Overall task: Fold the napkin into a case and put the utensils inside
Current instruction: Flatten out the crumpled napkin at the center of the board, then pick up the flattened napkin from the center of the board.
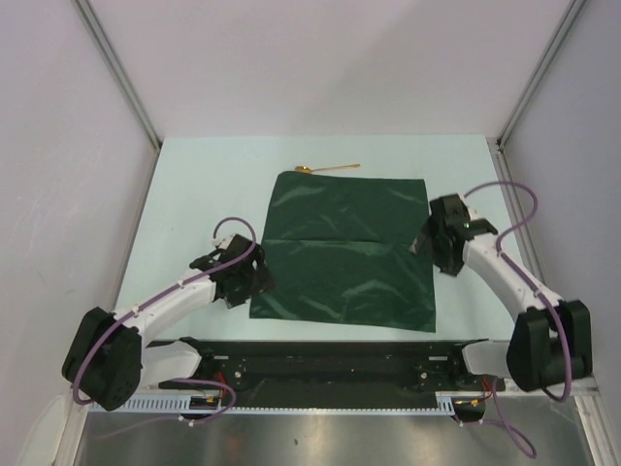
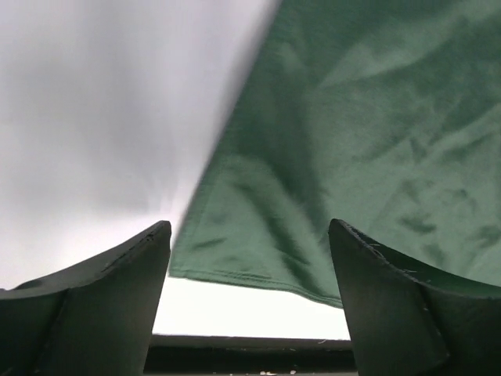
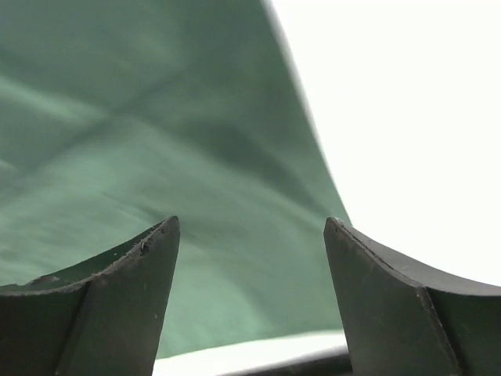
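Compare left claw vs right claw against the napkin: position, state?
Left claw sits at the napkin's left edge, close to its near corner; right claw sits at the right edge, about halfway along. Left claw is nearer the table's near edge; right claw is farther up. Shared: both open, both at the napkin's border, neither gripping it.

- A pale mint table (image 1: 194, 194) lies in soft, even light
- Behind the table rises a plain white back wall (image 1: 330, 58)
- White side panels stand left (image 1: 58, 165) and right (image 1: 582, 146) of the table
- Grey metal posts (image 1: 118, 73) slant up from the table's far corners
- A black rail (image 1: 330, 361) runs along the table's near edge, with a brushed metal sheet (image 1: 340, 437) nearer still
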